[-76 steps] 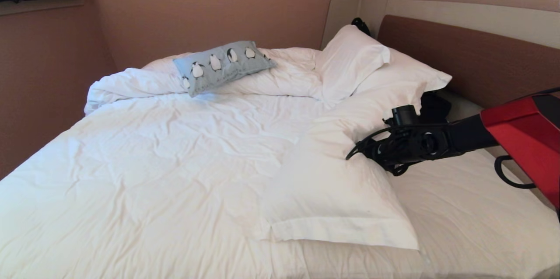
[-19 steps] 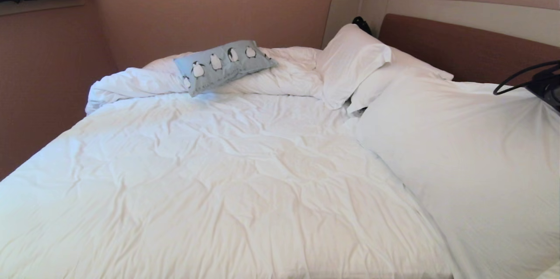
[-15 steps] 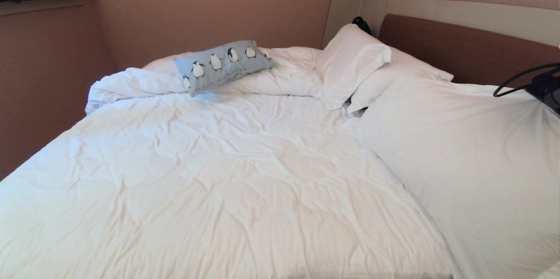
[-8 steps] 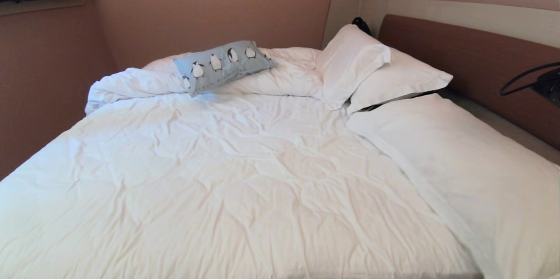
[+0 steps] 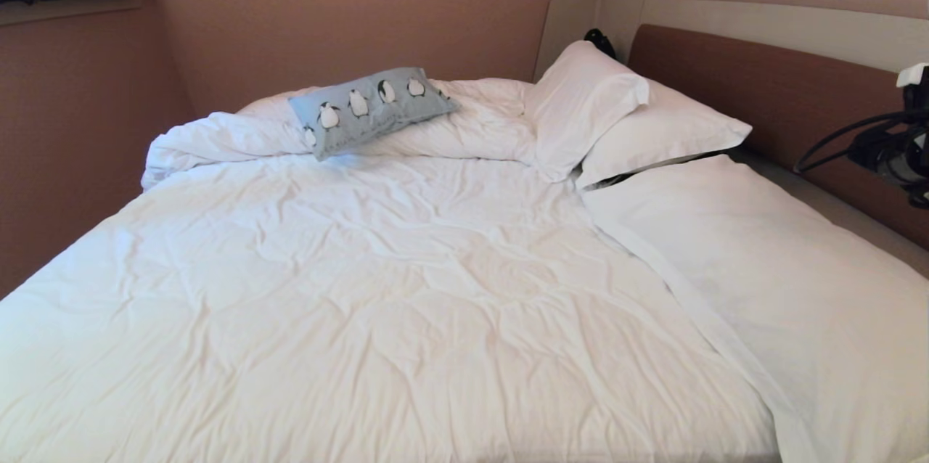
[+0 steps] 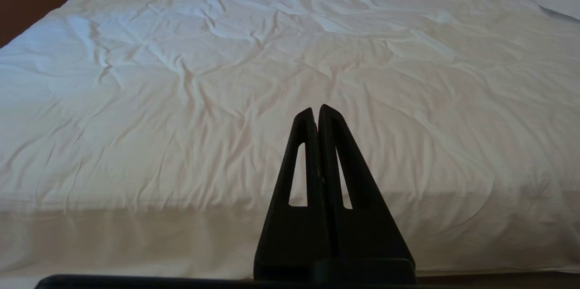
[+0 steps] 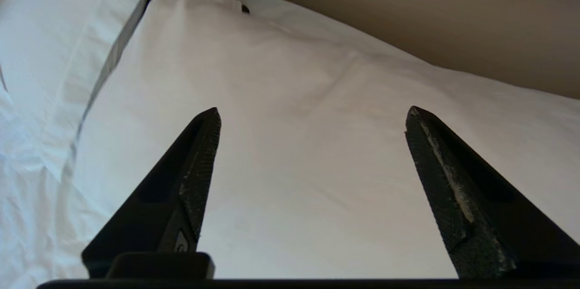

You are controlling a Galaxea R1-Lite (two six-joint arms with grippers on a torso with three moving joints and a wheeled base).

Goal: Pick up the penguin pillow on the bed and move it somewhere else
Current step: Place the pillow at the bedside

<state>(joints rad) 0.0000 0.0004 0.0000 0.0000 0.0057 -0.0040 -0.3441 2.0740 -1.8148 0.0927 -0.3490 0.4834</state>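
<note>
The penguin pillow (image 5: 371, 108), light grey-blue with a row of black-and-white penguins, lies on the bunched duvet at the far side of the bed (image 5: 348, 289). My right gripper (image 7: 312, 114) stands open above a large white pillow (image 7: 290, 135) by the headboard, with nothing between its fingers; only the arm's wrist and cable (image 5: 889, 151) show at the head view's right edge. My left gripper (image 6: 316, 110) is shut and empty, parked low at the near edge of the bed, far from the penguin pillow.
Two white pillows (image 5: 617, 111) lean by the brown headboard (image 5: 769, 85). The large white pillow (image 5: 769, 267) lies flat along the bed's right side. Pink walls close in the far and left sides. A dark item (image 5: 596, 38) sits behind the pillows.
The right gripper opened and let go of the large white pillow, which dropped flat onto the bed's right side. The right arm has come further into the head view at its right edge.
</note>
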